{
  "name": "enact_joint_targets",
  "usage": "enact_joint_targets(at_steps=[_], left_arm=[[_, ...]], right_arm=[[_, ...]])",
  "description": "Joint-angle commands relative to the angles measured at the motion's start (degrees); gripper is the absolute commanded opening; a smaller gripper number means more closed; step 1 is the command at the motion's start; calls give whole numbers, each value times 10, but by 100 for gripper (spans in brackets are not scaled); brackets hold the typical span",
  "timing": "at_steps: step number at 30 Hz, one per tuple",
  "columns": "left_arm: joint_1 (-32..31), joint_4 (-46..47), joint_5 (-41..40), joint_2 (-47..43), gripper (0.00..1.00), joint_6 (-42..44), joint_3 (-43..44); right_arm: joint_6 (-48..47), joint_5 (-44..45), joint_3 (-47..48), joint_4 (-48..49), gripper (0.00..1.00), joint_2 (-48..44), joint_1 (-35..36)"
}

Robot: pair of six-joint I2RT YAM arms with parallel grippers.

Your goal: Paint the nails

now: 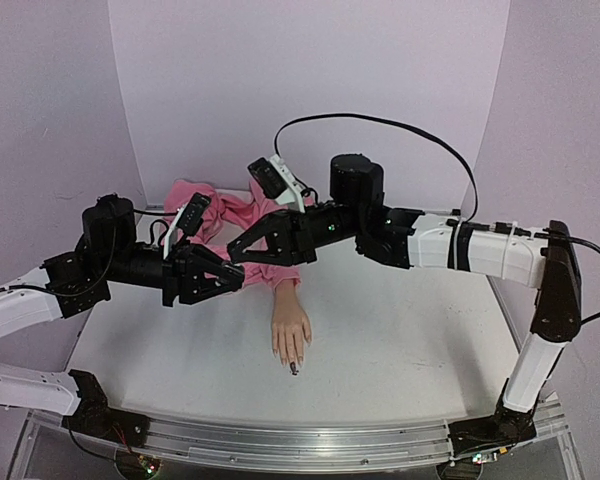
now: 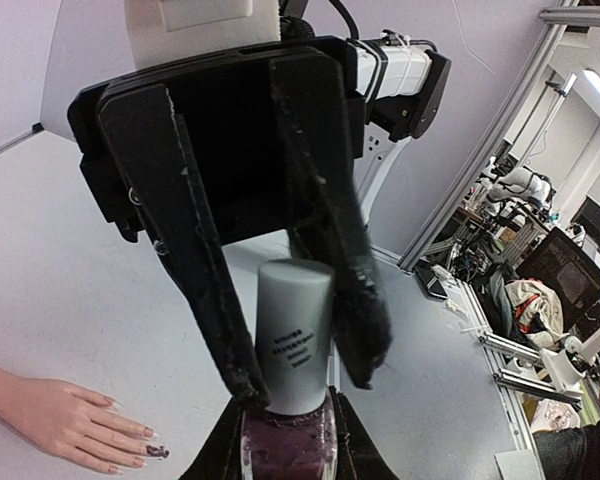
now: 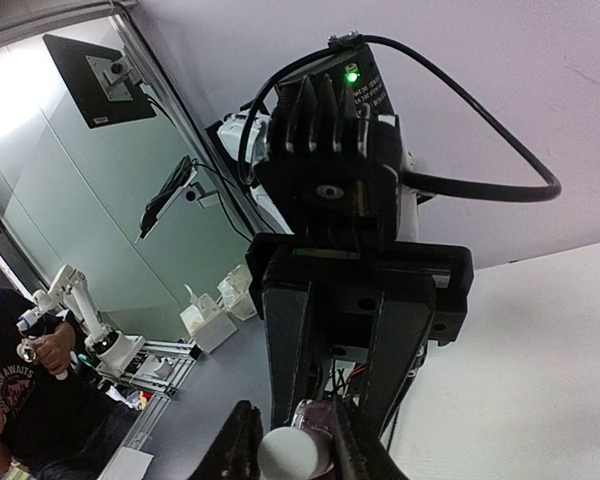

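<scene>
Steadying a dark purple nail-polish bottle [image 2: 288,436] in the clamped left gripper [image 2: 285,458], with the right gripper [image 2: 305,375] pinched onto its white cap [image 2: 295,325], apparently for twisting the brush free, aloft near a mannequin hand [image 1: 291,335] lying palm-down on the table [image 1: 410,345], nails [image 2: 148,433] pointing nearward, one dark.

Pale lilac walls [image 1: 310,80] stand behind the left gripper [image 1: 240,280], a white tabletop [image 1: 410,350] lies beneath it, and beyond the right gripper [image 1: 232,254] stand a glass partition [image 3: 80,220] and a dark monitor [image 3: 90,65].

White links [image 1: 480,248], black joints [image 1: 355,185]; black cable [image 1: 400,125]; green LED [image 3: 352,76].
</scene>
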Motion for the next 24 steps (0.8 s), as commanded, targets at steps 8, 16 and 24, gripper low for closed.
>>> enact_joint_targets(at_steps=[8, 16, 24], left_arm=[[3, 31, -56, -21, 0, 23, 27], [2, 62, -403, -17, 0, 142, 34], [-6, 231, -574, 101, 0, 242, 37]], right_arm=[[7, 20, 10, 53, 0, -7, 18], [8, 434, 26, -103, 0, 4, 77], [132, 870, 197, -273, 0, 70, 213]])
